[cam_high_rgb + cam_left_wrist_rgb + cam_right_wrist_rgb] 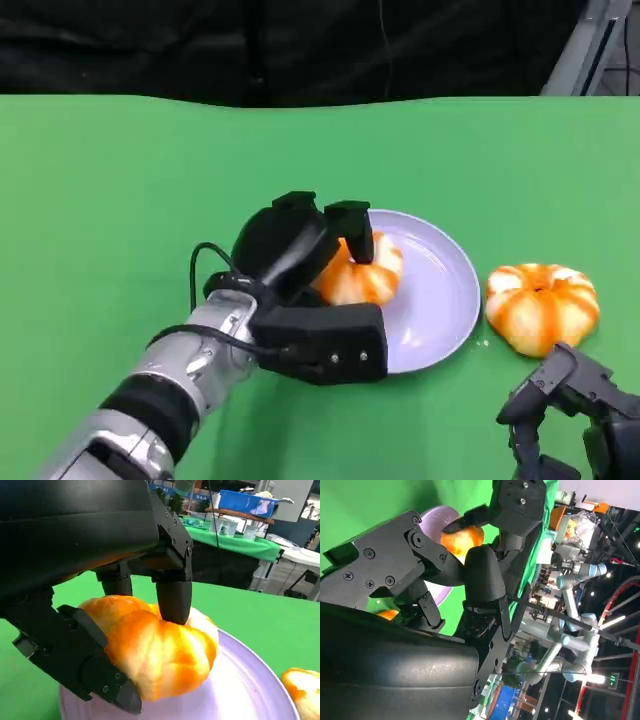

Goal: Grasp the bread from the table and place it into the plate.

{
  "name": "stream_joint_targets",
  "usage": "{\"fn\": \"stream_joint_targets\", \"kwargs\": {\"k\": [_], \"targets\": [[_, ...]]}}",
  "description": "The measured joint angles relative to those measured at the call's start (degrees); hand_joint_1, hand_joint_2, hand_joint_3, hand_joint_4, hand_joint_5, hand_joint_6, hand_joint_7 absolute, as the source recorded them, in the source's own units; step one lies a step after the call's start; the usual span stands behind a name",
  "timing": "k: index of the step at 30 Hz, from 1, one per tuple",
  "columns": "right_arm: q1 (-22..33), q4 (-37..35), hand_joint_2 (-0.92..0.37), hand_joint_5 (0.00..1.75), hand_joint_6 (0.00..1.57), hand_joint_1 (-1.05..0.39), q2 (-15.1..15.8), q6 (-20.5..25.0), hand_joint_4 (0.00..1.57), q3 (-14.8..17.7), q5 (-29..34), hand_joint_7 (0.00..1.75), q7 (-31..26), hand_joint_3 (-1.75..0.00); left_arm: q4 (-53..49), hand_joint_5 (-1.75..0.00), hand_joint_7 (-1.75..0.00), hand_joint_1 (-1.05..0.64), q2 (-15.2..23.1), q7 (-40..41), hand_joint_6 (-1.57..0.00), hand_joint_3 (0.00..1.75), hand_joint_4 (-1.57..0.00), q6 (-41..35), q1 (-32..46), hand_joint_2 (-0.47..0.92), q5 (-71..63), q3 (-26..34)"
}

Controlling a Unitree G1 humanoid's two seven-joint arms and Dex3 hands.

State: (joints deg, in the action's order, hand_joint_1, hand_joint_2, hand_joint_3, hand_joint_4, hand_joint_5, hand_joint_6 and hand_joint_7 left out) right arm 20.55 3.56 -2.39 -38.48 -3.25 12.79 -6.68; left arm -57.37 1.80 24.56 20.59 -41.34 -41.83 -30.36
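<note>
An orange-and-white bread [368, 280] sits on the left side of the lilac plate [440, 300]. My left hand [300, 290] grips it, fingers over the top and thumb block at its near side. In the left wrist view the bread [160, 655] rests on the plate [240, 695] between black fingers [172, 595]. A second bread [541, 306] lies on the green table right of the plate. My right hand [570, 410] hovers at the lower right, just in front of that bread, fingers closed and holding nothing.
The green table [120, 180] runs wide to the left and behind the plate, ending at a dark backdrop. The right wrist view shows the held bread [462, 539] and, past the table, other robot arms and benches.
</note>
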Motion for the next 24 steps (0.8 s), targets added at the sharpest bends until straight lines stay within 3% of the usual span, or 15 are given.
{"fn": "stream_joint_targets", "kwargs": {"k": [24], "targets": [[0.24, 0.53, -0.57, 1.75, 0.76, -0.13, -0.19, 0.49, 0.84, -0.27, 0.17, 1.51, -1.02, -1.1, -2.44, -1.75, -1.6, -0.04, -0.46, 1.25, -0.59, 0.11, -0.55, 0.3, -0.7, 0.92, -0.1, -1.17]]}}
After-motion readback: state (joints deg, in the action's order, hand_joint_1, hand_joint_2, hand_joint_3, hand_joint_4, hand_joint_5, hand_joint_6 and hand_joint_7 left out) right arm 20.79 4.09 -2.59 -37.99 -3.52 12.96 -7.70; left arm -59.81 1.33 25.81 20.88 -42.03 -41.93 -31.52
